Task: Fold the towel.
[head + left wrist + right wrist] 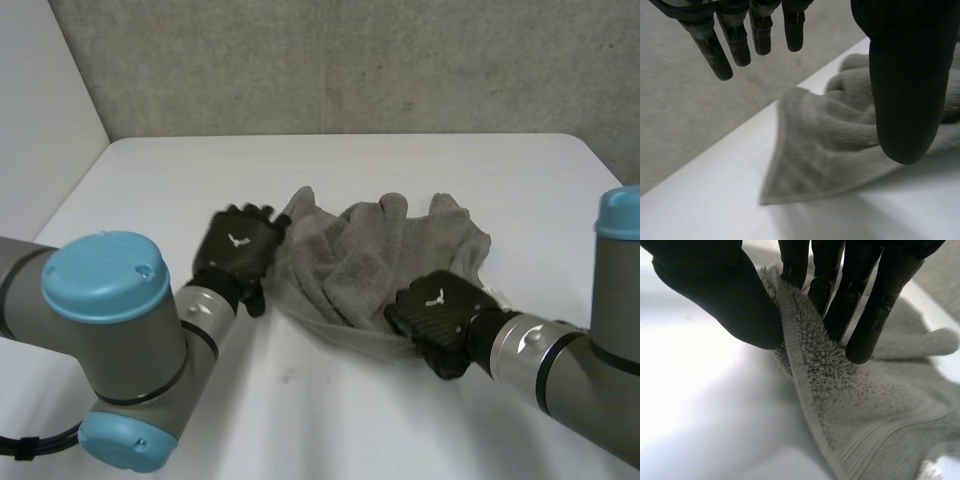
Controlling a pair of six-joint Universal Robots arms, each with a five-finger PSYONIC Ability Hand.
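Fingers (860, 305) and thumb of the right hand (437, 310) pinch the hem of the crumpled towel (390, 250), which spreads away beyond them. The left hand (238, 252) hangs with straight fingers, holding nothing. The towel's free corner (775, 192) lies just under them, nearest this hand.

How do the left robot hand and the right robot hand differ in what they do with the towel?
The left robot hand is open, fingers straight, holding nothing; the right robot hand pinches the hemmed edge of the towel between thumb and fingers. The left robot hand is beside a towel corner lying flat; the edge at the right robot hand stands raised. Both are black and at the crumpled towel.
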